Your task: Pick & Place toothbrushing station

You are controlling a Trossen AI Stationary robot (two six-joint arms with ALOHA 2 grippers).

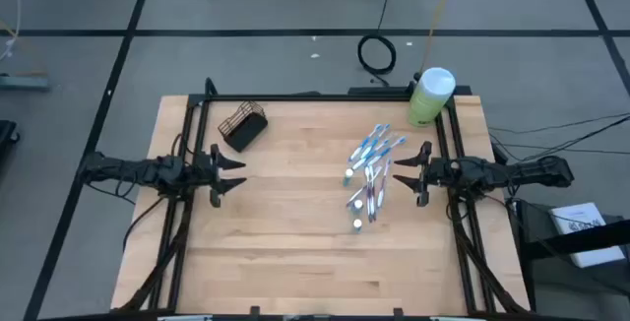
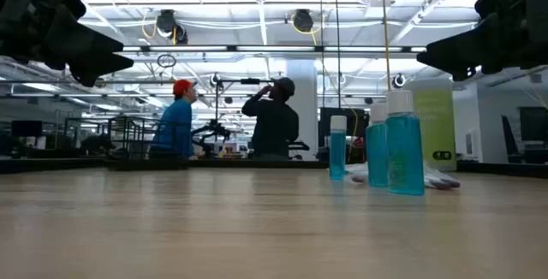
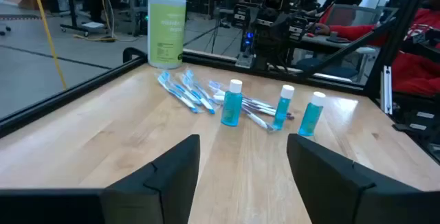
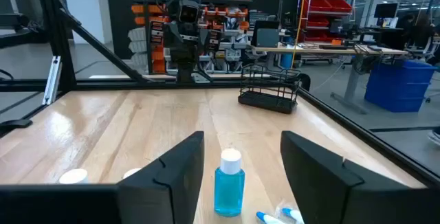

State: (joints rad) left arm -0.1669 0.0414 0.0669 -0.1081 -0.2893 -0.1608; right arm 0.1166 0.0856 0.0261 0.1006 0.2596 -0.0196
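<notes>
**Two arms wait, and the brush pile lies nearest the right one**

The toothbrushes point(image 1: 372, 168) lie loose in a scatter on the right half of the table point(image 1: 295, 252), their long axes running mostly from the far edge toward the near edge, slightly fanned. Three small blue bottles with white caps stand among them; the left wrist view shows them upright point(image 3: 232, 104), which the overhead view reduces to pale dots. The wire holder point(image 1: 243, 126) lies apart at the far left of the table, seemingly tipped on its side from above, though the right wrist view point(image 4: 269, 90) shows it as a low dark rack sitting flat.

The right gripper point(image 1: 402, 174) hovers just beside the pile, fingers spread apart and empty, pointing toward the brushes. The left gripper point(image 1: 236, 173) sits at the left side, well apart from the brushes but near the holder, likewise spread and holding nothing.

The right arm is likely the one to pick. Since the brushes lie crosswise to its reach, closing across a handle should be workable.

A pale green canister point(image 1: 431, 95) stands at the far right corner.
</notes>
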